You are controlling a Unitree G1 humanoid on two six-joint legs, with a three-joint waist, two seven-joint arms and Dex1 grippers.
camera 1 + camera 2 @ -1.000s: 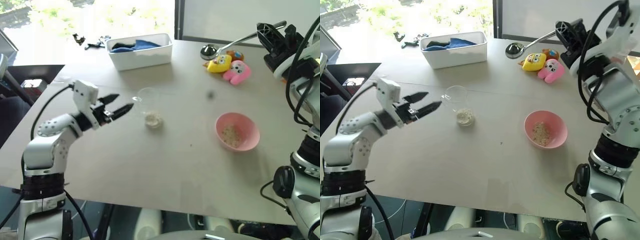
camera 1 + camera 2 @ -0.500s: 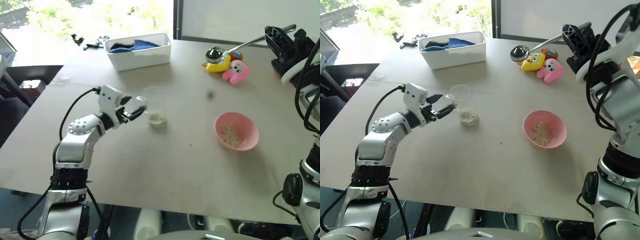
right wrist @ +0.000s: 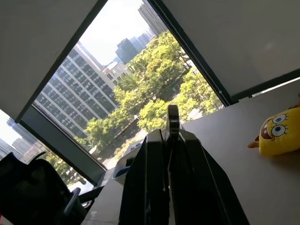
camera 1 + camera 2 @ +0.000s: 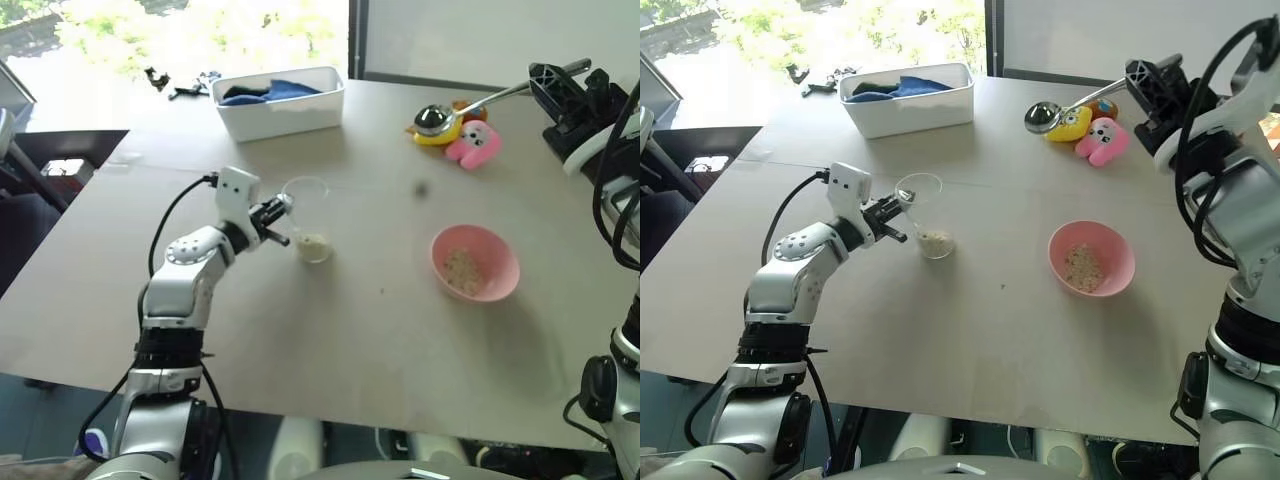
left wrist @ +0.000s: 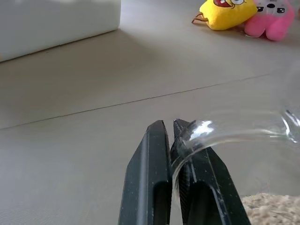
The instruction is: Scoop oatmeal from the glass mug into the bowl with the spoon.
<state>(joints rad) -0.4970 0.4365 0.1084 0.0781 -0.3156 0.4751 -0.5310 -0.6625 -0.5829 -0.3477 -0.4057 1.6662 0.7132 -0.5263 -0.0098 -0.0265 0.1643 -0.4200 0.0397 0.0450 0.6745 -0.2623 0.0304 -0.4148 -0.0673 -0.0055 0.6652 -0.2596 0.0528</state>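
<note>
The left gripper [image 4: 283,212] was closed on the handle of the glass mug [image 4: 306,215]; in the left wrist view its two black fingers [image 5: 150,173] stood pressed nearly together with the curved clear handle caught between them. The glass mug stood upright on the table [image 4: 330,340], left of centre, with a small heap of oatmeal [image 4: 313,245] in its base.

The right gripper [image 4: 1148,82] was raised above the far right edge of the table, its fingers clamped on the handle of the spoon [image 4: 1072,104]. The right wrist view showed the fingers [image 3: 152,187] drawn tight against the thin metal handle, which projected past their tips. The spoon extended toward the robot's left, with its oval head hanging in the air above the yellow plush toy [image 4: 438,131]. The spoon was well apart from the glass mug.

The bowl [image 4: 475,262] rested on the table to the right of the glass mug, clear of both grippers, with a small amount of oatmeal on its floor.

A pink plush toy [image 4: 473,143] lay just beside the yellow one near the far right of the table. A white rectangular tub [image 4: 280,100] holding a blue cloth [image 4: 270,90] stood at the far edge, behind the glass mug
</note>
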